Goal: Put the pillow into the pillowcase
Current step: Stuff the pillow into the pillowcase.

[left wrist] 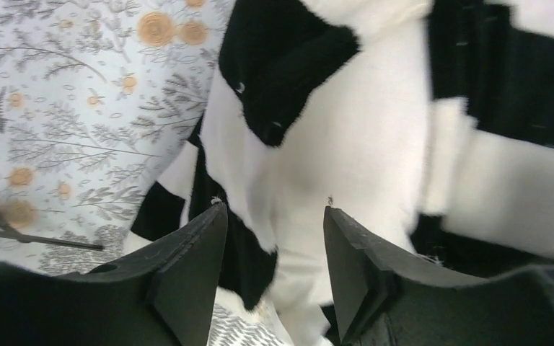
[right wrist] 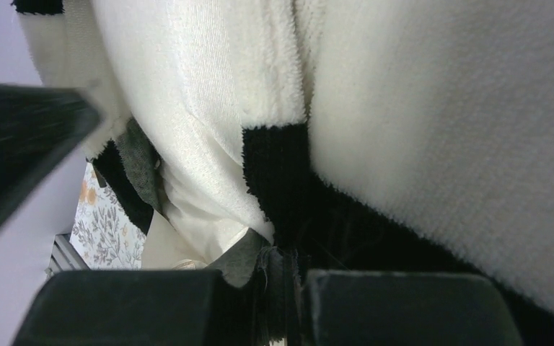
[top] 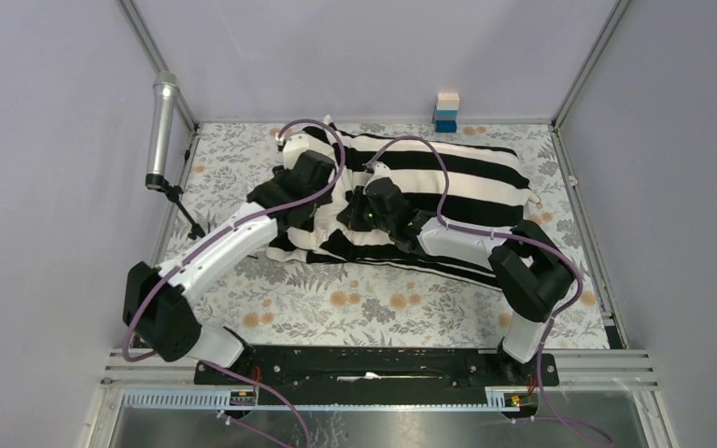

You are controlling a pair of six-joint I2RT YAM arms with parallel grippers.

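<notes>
Pinching pillowcase [right wrist: 288,187] edge: right gripper [right wrist: 294,281] | left gripper [left wrist: 274,213] spread, just above pillowcase

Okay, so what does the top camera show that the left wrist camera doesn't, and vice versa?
Only the top view: both arms, the right gripper down on the cloth, the whole black-and-white striped fabric pillowcase, and a cream-and-blue block stack at the far edge. Only the left wrist view: the left gripper up close, its jaws apart over a striped fold. Both: the pillowcase and the floral-printed table covering.
</notes>
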